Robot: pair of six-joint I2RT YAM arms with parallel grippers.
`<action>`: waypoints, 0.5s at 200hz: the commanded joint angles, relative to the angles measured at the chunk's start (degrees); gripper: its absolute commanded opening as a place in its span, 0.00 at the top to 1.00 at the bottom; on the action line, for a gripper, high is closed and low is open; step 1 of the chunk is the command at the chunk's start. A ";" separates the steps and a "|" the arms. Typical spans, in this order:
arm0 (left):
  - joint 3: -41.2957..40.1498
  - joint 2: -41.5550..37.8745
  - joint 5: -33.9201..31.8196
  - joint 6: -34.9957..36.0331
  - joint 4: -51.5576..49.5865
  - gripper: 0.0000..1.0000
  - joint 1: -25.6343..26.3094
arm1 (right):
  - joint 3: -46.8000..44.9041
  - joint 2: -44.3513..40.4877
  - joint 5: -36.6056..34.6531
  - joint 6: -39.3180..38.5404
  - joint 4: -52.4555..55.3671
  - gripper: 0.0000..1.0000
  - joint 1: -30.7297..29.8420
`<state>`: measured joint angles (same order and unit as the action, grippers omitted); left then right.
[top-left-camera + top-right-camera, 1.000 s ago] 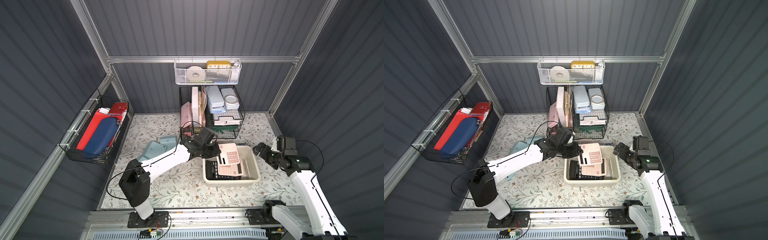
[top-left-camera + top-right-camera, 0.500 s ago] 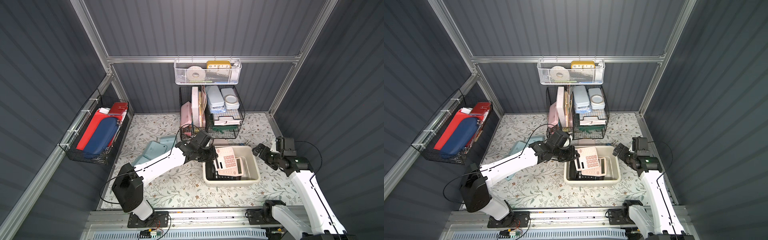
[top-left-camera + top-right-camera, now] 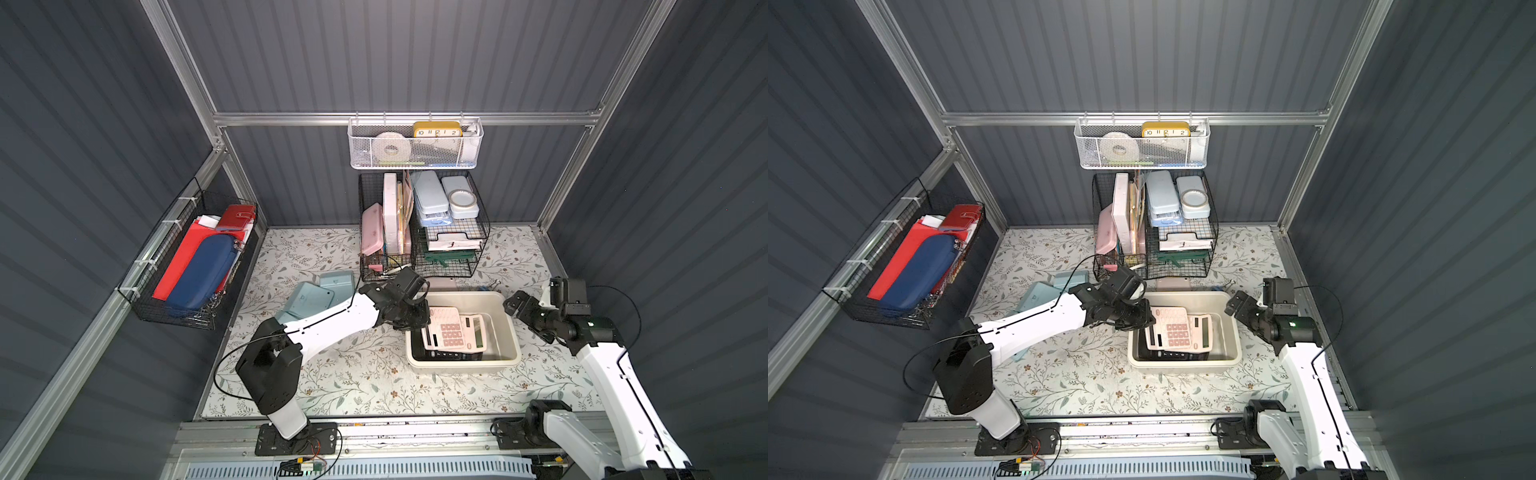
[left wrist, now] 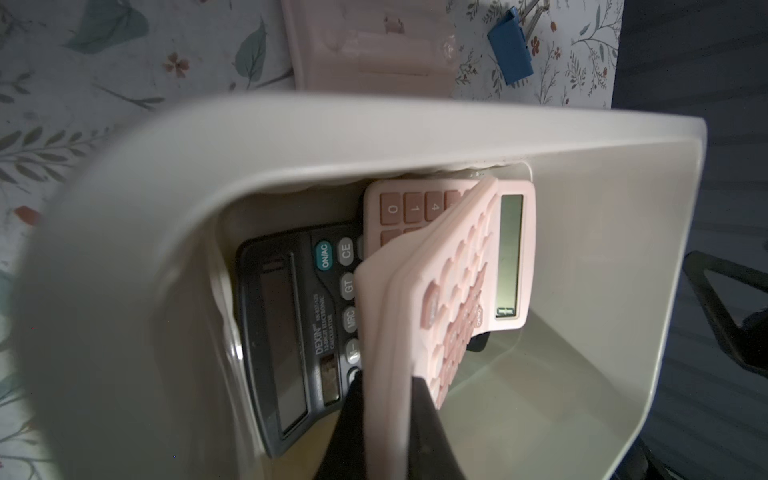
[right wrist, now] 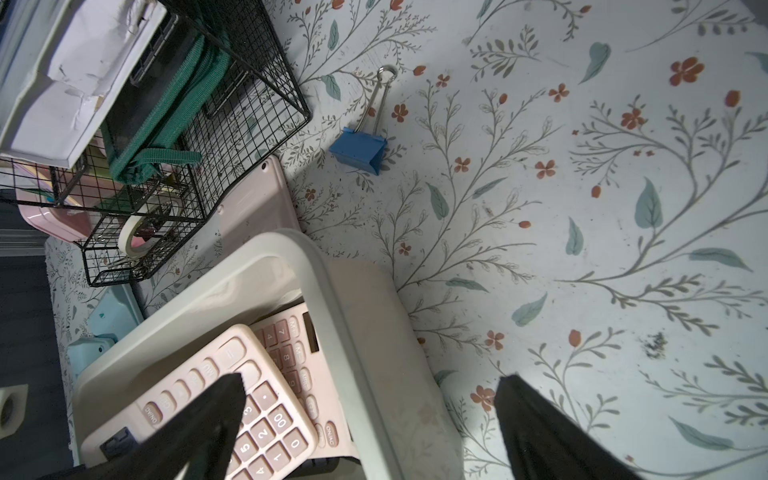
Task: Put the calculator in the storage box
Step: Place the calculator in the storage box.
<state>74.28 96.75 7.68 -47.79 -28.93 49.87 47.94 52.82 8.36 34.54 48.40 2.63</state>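
Note:
In both top views the cream storage box (image 3: 465,296) (image 3: 1187,296) sits right of the floor's middle. A pink calculator (image 3: 446,330) (image 3: 1173,330) lies tilted inside it, over a second pink calculator (image 4: 513,249) and a black one (image 4: 286,324). My left gripper (image 3: 419,320) (image 4: 386,399) reaches over the box's left rim. It is shut on the near edge of the tilted calculator (image 4: 415,311), one black finger (image 4: 353,415) on each face. My right gripper (image 3: 513,305) (image 5: 370,380) is open, straddling the box's right wall (image 5: 332,291).
Black wire baskets (image 3: 419,232) full of cases stand just behind the box. A pink case (image 5: 253,199) and a blue binder clip (image 5: 359,149) lie between them. Light-blue cases (image 3: 320,291) lie behind my left arm. A white mesh basket (image 3: 415,145) hangs on the back wall.
My left gripper has lowered the pink calculator from above the box down into it and drawn back toward the left rim. The right arm has not moved.

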 commanded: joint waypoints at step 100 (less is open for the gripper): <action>13.35 -2.72 -12.73 1.21 -11.44 0.37 0.01 | -2.80 0.53 4.67 -2.52 -3.53 0.01 0.27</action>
<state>86.06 97.58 -2.07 -47.42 -36.99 49.89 45.87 53.54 10.92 33.61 46.17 2.63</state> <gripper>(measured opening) 0.601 0.990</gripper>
